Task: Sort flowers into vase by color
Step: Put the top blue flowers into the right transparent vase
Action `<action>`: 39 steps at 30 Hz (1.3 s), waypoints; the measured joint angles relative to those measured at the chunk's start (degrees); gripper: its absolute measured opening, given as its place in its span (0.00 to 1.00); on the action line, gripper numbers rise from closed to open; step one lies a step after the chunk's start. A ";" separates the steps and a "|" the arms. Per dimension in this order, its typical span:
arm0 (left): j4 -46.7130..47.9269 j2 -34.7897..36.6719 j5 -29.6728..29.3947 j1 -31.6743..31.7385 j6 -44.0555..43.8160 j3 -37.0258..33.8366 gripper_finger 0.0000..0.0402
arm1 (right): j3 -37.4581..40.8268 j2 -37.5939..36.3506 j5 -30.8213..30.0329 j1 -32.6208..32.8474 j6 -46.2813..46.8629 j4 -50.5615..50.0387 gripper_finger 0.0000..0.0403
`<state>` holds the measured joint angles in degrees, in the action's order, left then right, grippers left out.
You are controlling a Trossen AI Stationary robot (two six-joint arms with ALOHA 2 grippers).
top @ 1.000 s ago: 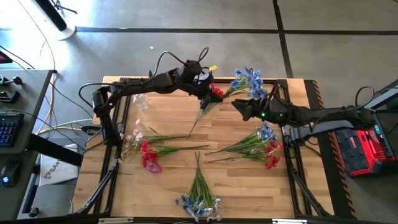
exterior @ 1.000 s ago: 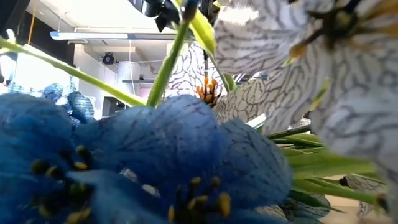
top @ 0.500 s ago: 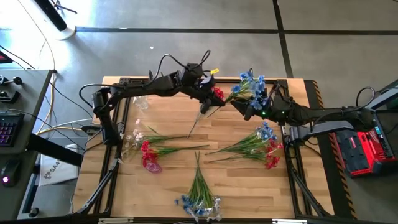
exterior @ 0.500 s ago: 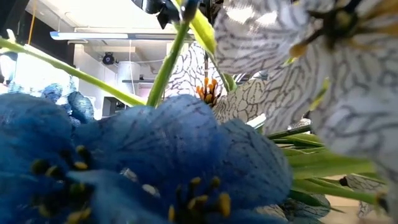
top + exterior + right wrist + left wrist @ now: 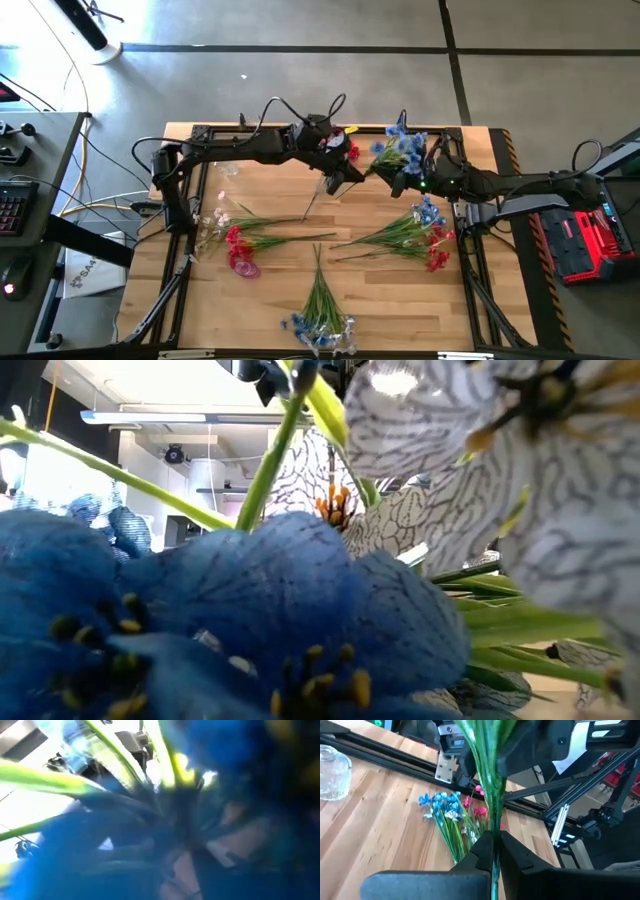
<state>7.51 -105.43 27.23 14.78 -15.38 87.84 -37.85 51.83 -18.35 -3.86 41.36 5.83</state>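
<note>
Left tool [image 5: 493,851] pinching blue bunch's stems, right tool [image 5: 398,182] pinching same bunch [image 5: 403,146], glass vase [image 5: 332,772] beside.

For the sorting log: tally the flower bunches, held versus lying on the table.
Red bunch lying on the table: 1
Blue bunch held in right gripper: 1
Mixed piles lying on the table: 3 (left pile, middle pile, right pile)
Total: 5

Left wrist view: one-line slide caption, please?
Left end effector shut on green flower stems, above a blue-and-red bunch lying on the wooden table; glass vase nearby.
</note>
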 joint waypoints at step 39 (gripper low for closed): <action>6.76 0.29 -7.17 -0.73 -0.93 0.11 0.30 | 0.00 -0.24 -5.89 -1.70 2.13 -14.60 0.00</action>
<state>14.27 -105.14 20.06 14.05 -16.31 87.94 -37.85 51.59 -24.24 -5.56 43.49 -8.77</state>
